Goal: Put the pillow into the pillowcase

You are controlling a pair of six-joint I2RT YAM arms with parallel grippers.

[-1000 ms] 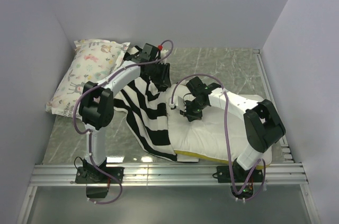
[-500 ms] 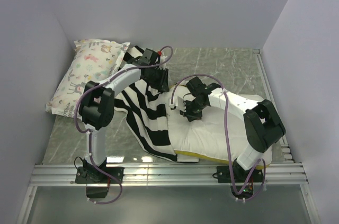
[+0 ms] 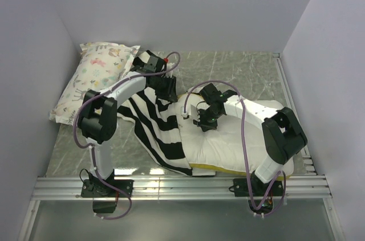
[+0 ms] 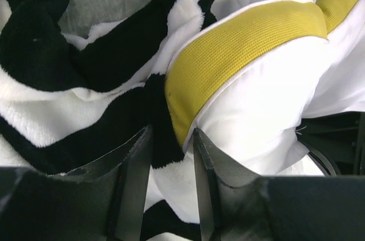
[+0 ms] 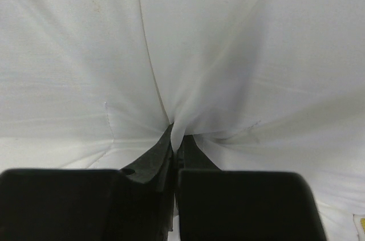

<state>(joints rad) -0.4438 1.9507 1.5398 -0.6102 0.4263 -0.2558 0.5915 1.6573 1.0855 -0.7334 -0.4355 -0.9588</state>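
On worktop (image 3: 245, 73): left jaws are part open at pillowcase (image 3: 159, 133) edge, not yet pinching it; right jaws pinch pillow (image 3: 234, 141) fabric, for pushing in.

A pastel floral-print pillow (image 3: 97, 81) lies in the far-left corner of the grey marbled table (image 3: 239, 76).

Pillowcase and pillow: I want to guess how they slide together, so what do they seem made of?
Pillowcase: plush fleece-like fabric, matte; its surface looks fuzzy with soft edges. Pillow: smooth, thin woven cloth, likely cotton or polyester; fine sharp creases. Its yellow band: ribbed knit texture.
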